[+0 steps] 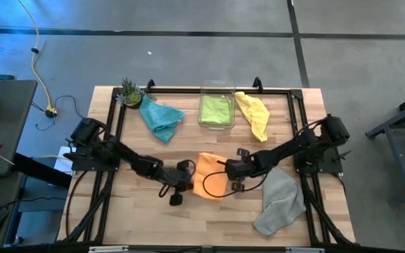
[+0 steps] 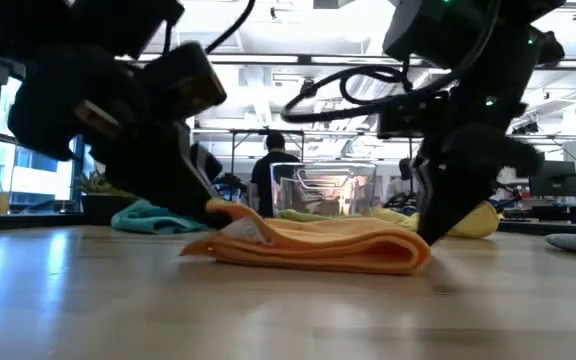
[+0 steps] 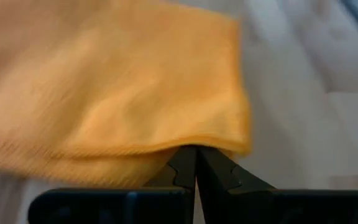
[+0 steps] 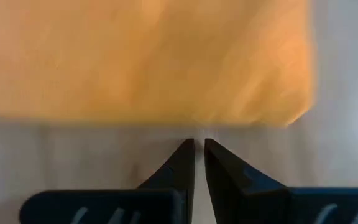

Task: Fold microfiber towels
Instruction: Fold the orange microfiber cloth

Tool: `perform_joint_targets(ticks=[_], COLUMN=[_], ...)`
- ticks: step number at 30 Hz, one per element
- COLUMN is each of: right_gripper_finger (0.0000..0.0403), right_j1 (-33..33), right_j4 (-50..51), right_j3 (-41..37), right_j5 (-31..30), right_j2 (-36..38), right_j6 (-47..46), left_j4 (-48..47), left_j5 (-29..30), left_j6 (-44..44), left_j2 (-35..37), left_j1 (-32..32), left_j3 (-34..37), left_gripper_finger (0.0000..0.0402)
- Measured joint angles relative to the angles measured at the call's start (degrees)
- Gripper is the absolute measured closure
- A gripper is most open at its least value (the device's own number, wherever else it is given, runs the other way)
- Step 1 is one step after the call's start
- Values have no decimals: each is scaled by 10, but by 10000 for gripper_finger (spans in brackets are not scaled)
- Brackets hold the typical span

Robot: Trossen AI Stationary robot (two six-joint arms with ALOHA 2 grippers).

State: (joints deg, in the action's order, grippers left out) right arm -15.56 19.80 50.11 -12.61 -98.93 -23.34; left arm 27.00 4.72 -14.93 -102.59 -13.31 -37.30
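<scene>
Folded orange microfiber towel (image 1: pixel 210 175) lies mid-desk between both arms. Left gripper (image 1: pixel 186 171) pressed together at towel's left edge, holding nothing. Right gripper (image 1: pixel 229 169) nearly closed, empty, at right edge. Towel's long axis runs front-to-back.

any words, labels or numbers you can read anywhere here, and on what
None can be read.
A small white tag shows at the orange towel's edge in the low view, too blurred to read.
The clear bin, the other towels and the arms show no readable print.
</scene>
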Motion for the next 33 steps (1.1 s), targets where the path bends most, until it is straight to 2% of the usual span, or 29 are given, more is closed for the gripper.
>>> perform_joint_targets(ticks=[5, 9, 15, 20, 24, 28, 33], right_gripper_finger=[375, 375, 375, 375, 375, 375, 375], right_j1=[17, 30, 34, 16, -4, -22, -38], right_j4=[-37, -53, -14, 26, 24, 24, 25], right_j3=[0, 0, 0, 0, 0, 1, 1], right_j5=[-38, -44, -59, -68, -78, -91, -98], right_j2=[-5, -5, 4, 35, 51, 51, 51], right_j6=[17, 42, 53, 54, 54, 52, 39], left_j4=[-1, -48, -161, -159, -139, -139, -138], left_j5=[-6, 6, 35, 55, 80, 130, 145], left_j6=[1, 19, 22, 59, 98, 141, 167], left_j2=[3, 6, 43, 71, 66, 46, 23], left_j1=[-13, -27, -46, -68, -85, -100, -104], left_j3=[-10, -10, -9, -9, -17, -46, -71], left_gripper_finger=[401, 401, 401, 392, 355, 298, 227])
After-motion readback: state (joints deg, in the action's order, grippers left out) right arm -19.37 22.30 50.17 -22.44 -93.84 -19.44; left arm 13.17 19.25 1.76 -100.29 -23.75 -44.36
